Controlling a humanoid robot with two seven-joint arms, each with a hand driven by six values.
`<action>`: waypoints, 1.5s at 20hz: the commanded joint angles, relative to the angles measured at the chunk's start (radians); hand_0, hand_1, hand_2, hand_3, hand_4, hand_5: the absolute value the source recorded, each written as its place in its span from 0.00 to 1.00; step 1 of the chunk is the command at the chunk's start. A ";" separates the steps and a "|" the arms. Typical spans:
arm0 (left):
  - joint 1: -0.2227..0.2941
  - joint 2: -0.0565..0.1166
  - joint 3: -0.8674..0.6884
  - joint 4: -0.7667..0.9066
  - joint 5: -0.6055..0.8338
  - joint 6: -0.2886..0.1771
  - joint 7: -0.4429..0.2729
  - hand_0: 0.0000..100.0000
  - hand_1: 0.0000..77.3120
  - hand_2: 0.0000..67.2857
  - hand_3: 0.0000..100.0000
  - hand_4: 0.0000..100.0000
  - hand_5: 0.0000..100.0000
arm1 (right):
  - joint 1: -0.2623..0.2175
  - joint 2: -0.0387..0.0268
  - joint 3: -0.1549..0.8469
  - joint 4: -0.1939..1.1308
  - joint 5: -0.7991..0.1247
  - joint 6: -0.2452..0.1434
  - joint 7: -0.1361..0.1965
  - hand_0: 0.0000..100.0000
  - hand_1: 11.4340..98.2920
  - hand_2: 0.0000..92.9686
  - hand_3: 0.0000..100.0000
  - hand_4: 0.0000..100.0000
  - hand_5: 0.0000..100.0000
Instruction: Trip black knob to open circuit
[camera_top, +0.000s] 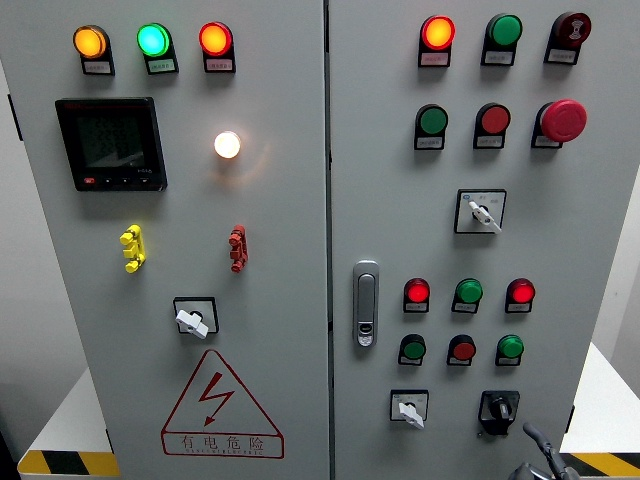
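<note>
Cabinet: grey electrical cabinet (280, 250) with two doors fills the frame; a door latch (366, 302) sits just right of the centre seam.
Black knob: black knob (499, 409) on its dark plate, lower right of the frame, on the right door, just right of a white selector switch (409, 409).
Knob state: the pointer seems to stand about upright; its marked positions are too small to read, so whether it is tripped cannot be told for sure.
Right robot hand: right robot hand (541, 457) shows only as dark fingertips at the bottom edge, lower right, just below and right of the knob; it does not touch the knob, and whether the fingers are spread or curled cannot be told.
Left robot hand: out of view.
Lamps: an orange lamp (89, 41), a green lamp (153, 39) and a white lamp (227, 144) glow in the upper left; a red lamp (437, 32) glows at the upper right, which suggests the circuit is live.
Progress: judged early; the reach looks nearly done, but grasping and turning the knob are left.
Next need: a short lift up and left to reach the knob.
</note>
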 joint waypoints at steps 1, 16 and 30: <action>0.000 0.000 0.000 0.000 0.000 0.000 0.000 0.00 0.00 0.29 0.26 0.10 0.09 | 0.000 0.0000 -0.003 0.004 0.013 0.000 -0.005 1.00 0.85 0.00 0.84 0.91 1.00; -0.001 0.000 0.000 0.000 0.000 0.000 0.000 0.00 0.00 0.29 0.26 0.10 0.09 | 0.009 0.0000 -0.048 -0.014 0.050 0.012 -0.021 1.00 0.81 0.00 0.84 0.91 1.00; 0.000 0.000 0.000 0.000 0.000 0.000 0.000 0.00 0.00 0.29 0.26 0.10 0.09 | 0.042 0.0031 -0.048 -0.028 0.051 0.007 -0.025 1.00 0.78 0.00 0.85 0.91 1.00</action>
